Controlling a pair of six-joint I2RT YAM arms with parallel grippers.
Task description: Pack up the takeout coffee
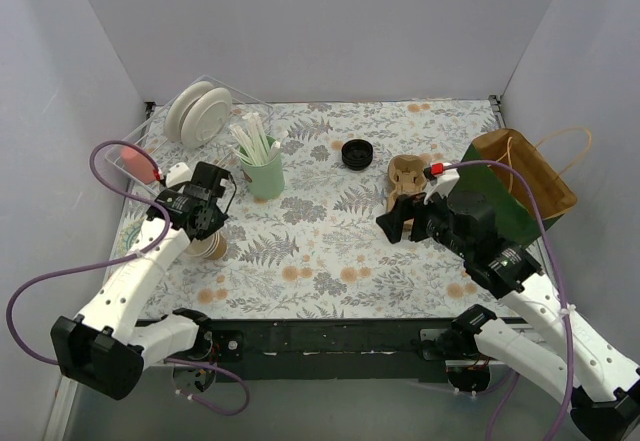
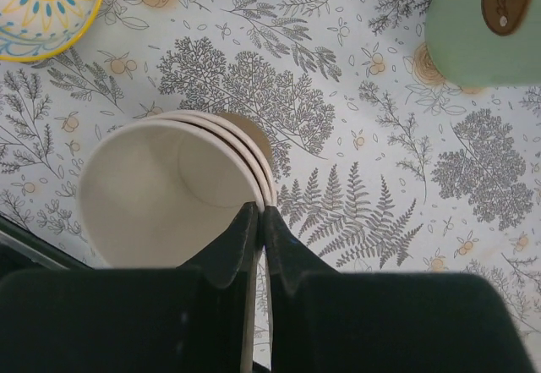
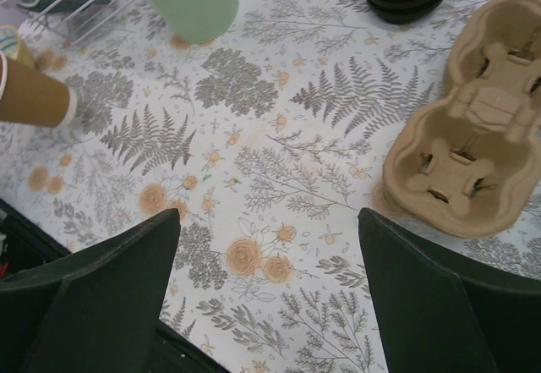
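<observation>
**Left gripper pinches the cup rim; right gripper hangs open**

The flowered table carries everything; only the top view shows the paper bag, open-mouthed by the right wall, with the pulp carrier just left of it. The paper cup stands at near left, well apart from the bag and lidless. The left wrist view shows three nested rims, which the top view partly hides under the left gripper, fingers closed on the rim; the right wrist view cuts the cup off at its left edge. The right gripper hovers beside the carrier, spread wide and holding nothing; the black lids sit farther back.
</observation>
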